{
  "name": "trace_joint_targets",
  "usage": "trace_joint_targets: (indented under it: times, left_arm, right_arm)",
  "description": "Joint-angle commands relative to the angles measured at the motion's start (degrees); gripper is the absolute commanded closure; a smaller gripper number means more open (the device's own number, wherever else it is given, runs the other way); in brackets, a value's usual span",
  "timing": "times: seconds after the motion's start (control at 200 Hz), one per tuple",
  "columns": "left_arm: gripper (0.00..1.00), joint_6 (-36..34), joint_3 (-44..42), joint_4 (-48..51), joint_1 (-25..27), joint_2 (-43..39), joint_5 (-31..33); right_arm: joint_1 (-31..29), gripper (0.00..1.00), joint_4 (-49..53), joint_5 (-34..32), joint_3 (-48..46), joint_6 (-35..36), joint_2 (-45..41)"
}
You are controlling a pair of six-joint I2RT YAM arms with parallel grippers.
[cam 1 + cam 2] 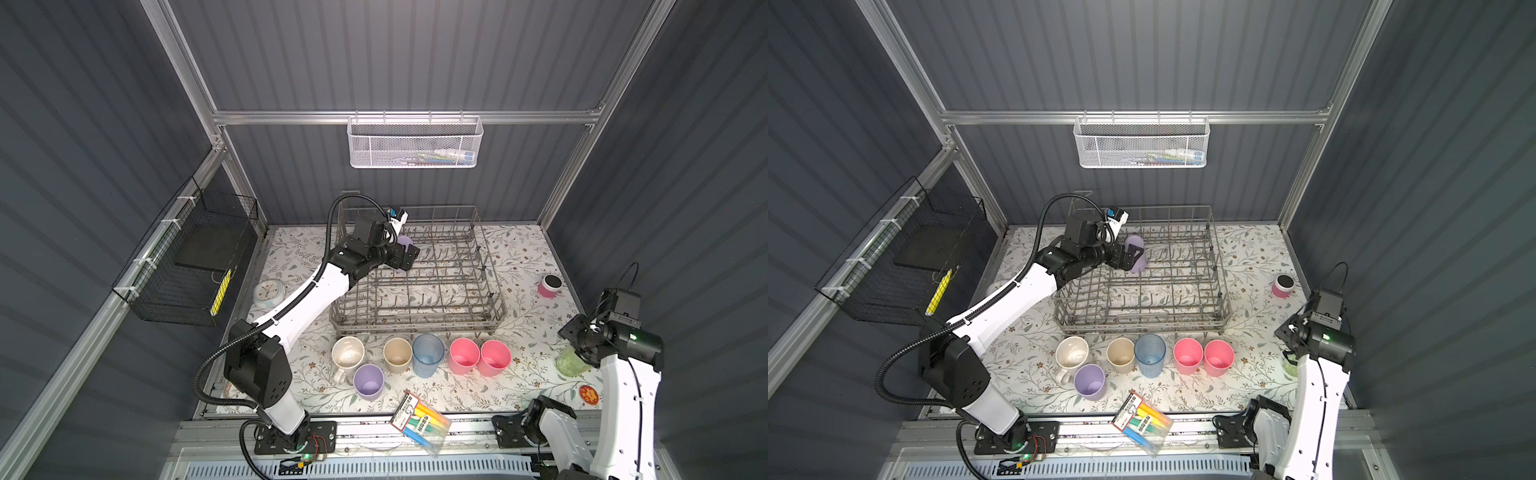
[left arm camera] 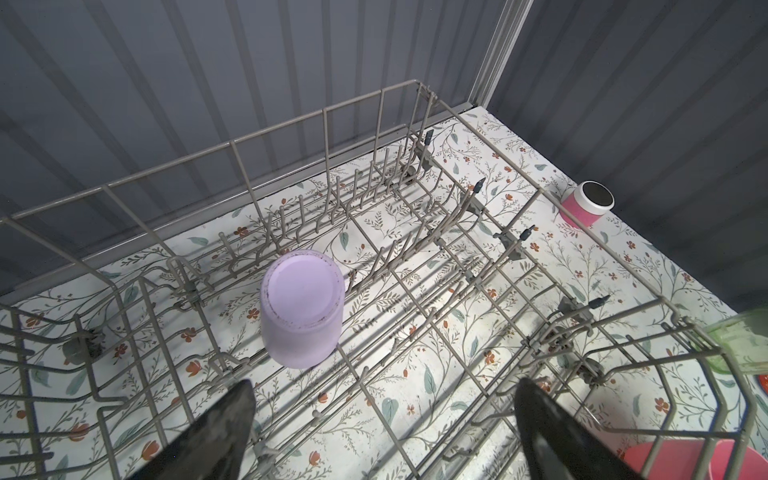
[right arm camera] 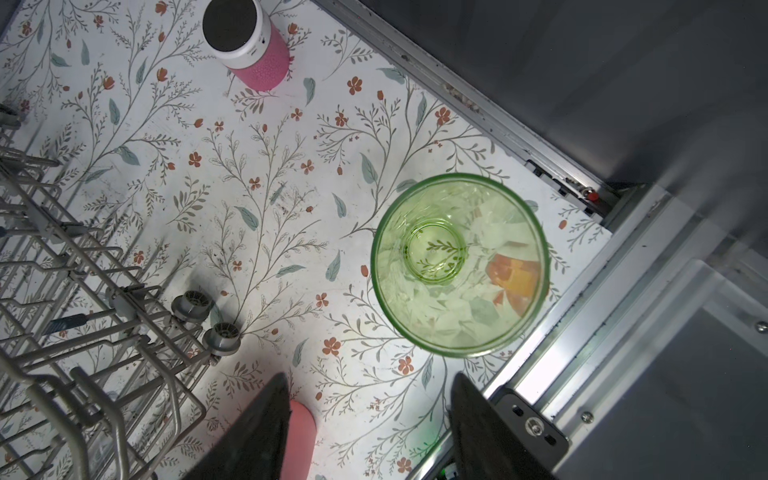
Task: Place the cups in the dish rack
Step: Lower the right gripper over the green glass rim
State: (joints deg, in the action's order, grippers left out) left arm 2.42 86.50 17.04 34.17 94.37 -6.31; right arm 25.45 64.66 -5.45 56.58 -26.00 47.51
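The grey wire dish rack (image 1: 415, 323) (image 1: 1142, 323) stands mid-table. One lilac cup (image 1: 405, 241) (image 1: 1137, 249) (image 2: 301, 307) sits upside down in its far half, about midway across. My left gripper (image 1: 409, 257) (image 2: 382, 386) hovers open just beside that cup, nothing between its fingers. In front of the rack stand a cream mug (image 1: 348, 353), a beige cup (image 1: 397, 353), a blue cup (image 1: 428, 353), two pink cups (image 1: 463, 355) (image 1: 494, 357) and a second lilac cup (image 1: 368, 380). My right gripper (image 3: 370, 382) is open above the table next to the upright green tumbler (image 3: 457, 266) (image 1: 571, 361).
A clear pack of markers (image 1: 422, 422) lies on the front edge. A pink canister (image 1: 549, 286) stands right of the rack and a small white clock (image 1: 269, 293) lies left of it. A black wire basket (image 1: 187, 266) and a white mesh basket (image 1: 415, 141) hang on the walls.
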Motion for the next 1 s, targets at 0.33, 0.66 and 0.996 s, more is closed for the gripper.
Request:
trace_joint_targets:
  times: [0.33,0.66,0.996]
  left_arm:
    - [0.03,-0.93,1.21,1.37,0.37,2.17,-0.68]
    - [0.03,-0.06,2.67,2.3,0.37,2.84,-0.46]
    - [0.03,-0.12,0.69,1.19,0.37,2.49,-0.4]
  right_arm:
    - [1.53,0.38,-3.72,-4.18,-2.88,-3.2,3.51]
    - [2.32,0.38,-6.55,-3.04,-3.22,-3.91,7.13]
    - [2.67,0.41,-8.43,-0.07,-3.47,-6.66,10.71]
